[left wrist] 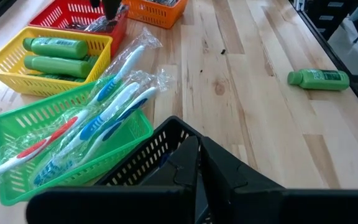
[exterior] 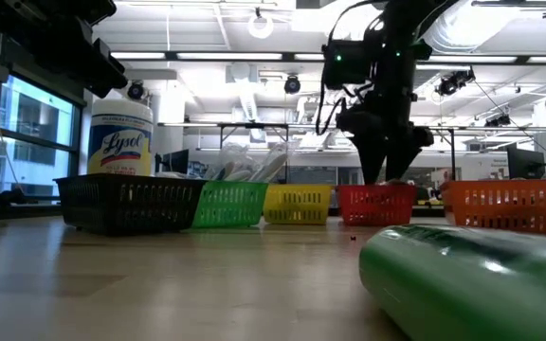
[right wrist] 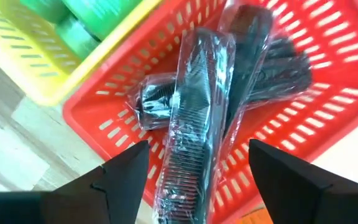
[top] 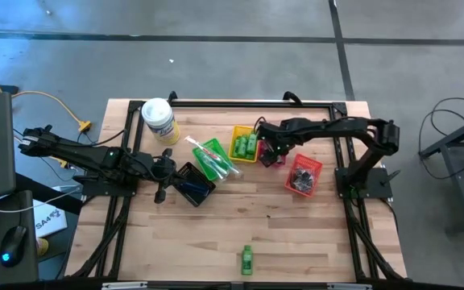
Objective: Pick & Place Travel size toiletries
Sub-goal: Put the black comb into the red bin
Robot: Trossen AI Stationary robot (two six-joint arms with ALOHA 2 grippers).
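Note:
My right gripper (right wrist: pixel 197 177) is open and hangs over the red basket (top: pixel 271 155), a finger on either side of the clear-wrapped black combs (right wrist: pixel 194 112) lying in it, touching none. In the low view the right gripper (exterior: pixel 387 166) reaches down to that basket's rim. My left gripper (left wrist: pixel 199 163) is shut and waits in the air above the black basket (top: pixel 193 184). Green mini bottles (left wrist: pixel 51 53) lie in the yellow basket (top: pixel 244 146). Wrapped toothbrushes (left wrist: pixel 98 118) stick out of the green basket (top: pixel 214 159). One green bottle (top: pixel 247 260) lies on its side near the table's near edge.
An orange basket (top: pixel 303 176) with dark items stands right of the red one. The white-lidded tub (top: pixel 159 119) stands at the far left. The baskets form a row across the table's middle; bare wood lies around the lone green bottle (left wrist: pixel 319 79).

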